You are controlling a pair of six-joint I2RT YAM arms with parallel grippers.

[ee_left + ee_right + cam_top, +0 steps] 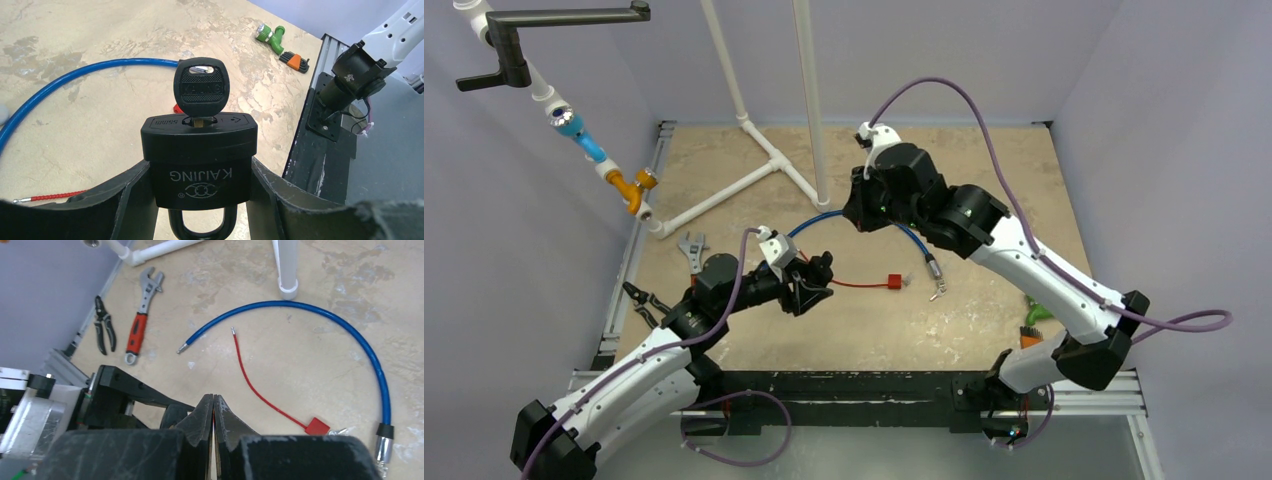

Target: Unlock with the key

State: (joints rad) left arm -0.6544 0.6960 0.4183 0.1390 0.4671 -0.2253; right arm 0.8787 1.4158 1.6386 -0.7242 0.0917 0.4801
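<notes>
1. Left wrist view: the padlock [200, 165] is clamped by its two narrow sides in the left gripper [200, 192]. Its shackle points toward the wrist. It is held above the table [75, 135], a little in from the near edge and about midway along it.
2. The key [201, 90] sits in the keyhole. Its long axis runs on from the lock body, straight away from the left wrist (toward the table's right edge, judging by the top view).
3. The right gripper [213, 407] has its fingers pressed together on nothing. It hangs near the lock, on the far-edge side and above it.
4. The right arm looks like the one free to do the turning. It would need to part its fingers, come down toward the near edge onto the key's head, pinch its flat faces and twist about the key's axis.
</notes>
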